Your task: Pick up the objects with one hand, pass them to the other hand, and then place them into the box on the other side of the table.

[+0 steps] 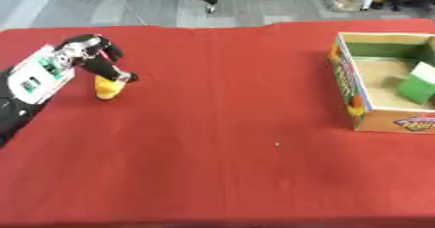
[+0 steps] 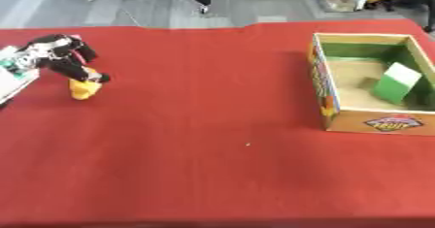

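Fingers of the left hand [image 1: 89,57] are open over a small yellow object [image 1: 107,87], probably light and smooth, best held mid-body.

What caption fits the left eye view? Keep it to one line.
Left hand open over a yellow object on the red table, cardboard box far right.

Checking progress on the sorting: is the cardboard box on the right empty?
Not empty. The open-topped box already holds a green and white object leaning inside; the yellow object is under the left hand.
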### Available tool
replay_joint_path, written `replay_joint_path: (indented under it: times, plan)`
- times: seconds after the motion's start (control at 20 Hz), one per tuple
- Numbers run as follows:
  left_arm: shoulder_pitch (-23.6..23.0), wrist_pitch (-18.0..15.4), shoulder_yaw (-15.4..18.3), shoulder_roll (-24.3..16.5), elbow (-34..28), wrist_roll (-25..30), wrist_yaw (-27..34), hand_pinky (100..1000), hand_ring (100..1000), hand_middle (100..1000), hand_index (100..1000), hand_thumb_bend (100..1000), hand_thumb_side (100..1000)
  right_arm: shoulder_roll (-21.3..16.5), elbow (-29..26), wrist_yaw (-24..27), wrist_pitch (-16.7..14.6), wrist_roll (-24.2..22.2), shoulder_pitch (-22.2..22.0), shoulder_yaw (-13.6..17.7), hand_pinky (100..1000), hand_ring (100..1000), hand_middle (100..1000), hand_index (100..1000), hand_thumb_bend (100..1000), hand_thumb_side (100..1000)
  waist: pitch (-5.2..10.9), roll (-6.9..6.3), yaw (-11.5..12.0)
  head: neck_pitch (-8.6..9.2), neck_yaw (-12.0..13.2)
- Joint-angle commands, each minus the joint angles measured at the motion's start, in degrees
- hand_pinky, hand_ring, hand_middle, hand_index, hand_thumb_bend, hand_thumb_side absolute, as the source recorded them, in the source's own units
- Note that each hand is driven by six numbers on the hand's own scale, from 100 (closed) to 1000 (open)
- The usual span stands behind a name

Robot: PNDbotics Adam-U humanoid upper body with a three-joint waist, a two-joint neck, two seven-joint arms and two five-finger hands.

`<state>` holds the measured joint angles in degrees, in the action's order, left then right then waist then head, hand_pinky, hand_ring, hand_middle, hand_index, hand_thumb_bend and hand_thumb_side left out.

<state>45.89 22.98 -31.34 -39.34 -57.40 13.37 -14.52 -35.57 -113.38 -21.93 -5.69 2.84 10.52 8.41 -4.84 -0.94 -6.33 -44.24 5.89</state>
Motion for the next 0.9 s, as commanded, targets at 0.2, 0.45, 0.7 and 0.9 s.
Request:
replay_joint_path:
  times: [0.2,0.45,0.7,0.9]
  plan:
    - [1.0,-13.7,16.5,3.5,3.1,10.5,-48.3,770,687,667,741,523,125,-0.6,-1.2,0.1,0.2,0.0,-0.1,0.6,623,321,291,949,100,289,0.58,0.5,0.6,0.13,-0.8]
    - [0.6,-16.9,20.6,4.6,4.5,12.6,-56.0,772,696,680,753,533,148,-0.5,-1.2,0.1,0.2,-0.3,-0.3,0.5,623,320,289,948,100,294,0.59,0.57,0.8,0.13,-1.0]
    - [0.0,-17.7,21.1,5.1,6.1,14.8,-54.9,771,698,686,758,549,158,-0.4,-1.2,0.0,0.1,-0.7,-0.3,0.4,624,317,287,945,100,294,0.51,0.68,0.9,0.13,-1.0]
    - [-0.3,-17.9,20.8,5.2,6.5,15.8,-54.2,774,704,693,762,520,151,-0.3,-1.2,0.0,0.1,-0.9,-0.4,0.3,623,317,286,944,100,300,0.47,0.72,0.8,0.13,-1.0]
